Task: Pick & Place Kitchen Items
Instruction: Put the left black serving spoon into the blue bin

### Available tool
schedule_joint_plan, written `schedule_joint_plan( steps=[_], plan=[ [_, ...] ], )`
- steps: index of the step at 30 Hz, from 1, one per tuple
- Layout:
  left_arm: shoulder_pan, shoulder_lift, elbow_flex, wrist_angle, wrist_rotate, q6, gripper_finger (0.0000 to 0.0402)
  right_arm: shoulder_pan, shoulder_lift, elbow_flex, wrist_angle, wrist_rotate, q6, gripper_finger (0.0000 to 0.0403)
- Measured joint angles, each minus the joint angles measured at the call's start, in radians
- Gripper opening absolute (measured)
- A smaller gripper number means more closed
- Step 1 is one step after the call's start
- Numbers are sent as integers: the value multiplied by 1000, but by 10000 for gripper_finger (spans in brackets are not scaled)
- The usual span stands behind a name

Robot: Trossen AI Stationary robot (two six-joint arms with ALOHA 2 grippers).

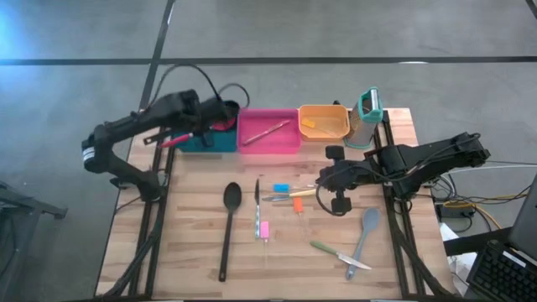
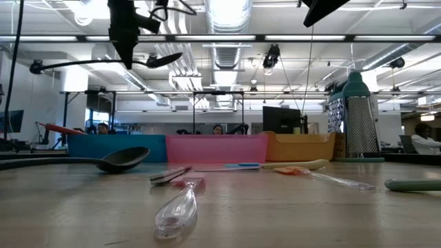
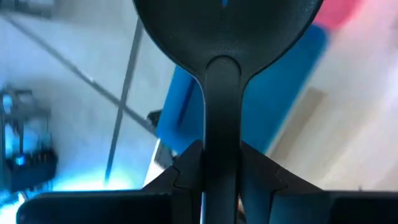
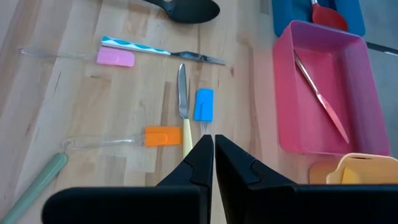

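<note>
Black spoon [image 3: 222, 74] clamped in the left gripper [image 3: 221, 168] — right gripper [image 4: 212, 152] shut, empty.

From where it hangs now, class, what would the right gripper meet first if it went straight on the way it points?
Most likely the yellow-handled knife lying just ahead of the shut right gripper, with the blue-headed scraper beside it; the gripper hangs well above the table.

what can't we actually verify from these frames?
- Teal bin contents: high view, the left arm covers most of it; only a red-headed spoon shows.
- Black spoon in the left end effector: left wrist view, bowl cut off by the edge.
- Orange bin contents: too small in the high view, cut off in the right wrist view.
</note>
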Motion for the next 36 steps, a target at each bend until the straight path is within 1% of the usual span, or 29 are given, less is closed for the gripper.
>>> schedule_joint_plan(
  steps=[4,9,16,25,33,36],
  plan=[
    [118,2,-19,3,40,45,73,-1,0,-3,0,19,-1,11],
    [209,42,-59,11,64,77,73,-8,0,-3,3,31,-28,11],
    [225,171,-103,40,73,114,73,-28,0,-5,16,50,-31,11],
    [245,342,-122,69,66,118,73,-30,0,-9,15,51,-30,11],
    [310,414,-122,138,71,142,73,-31,0,-22,14,51,-30,11],
    [337,438,-122,138,80,141,73,-31,0,-24,15,51,-30,11]
  ],
)
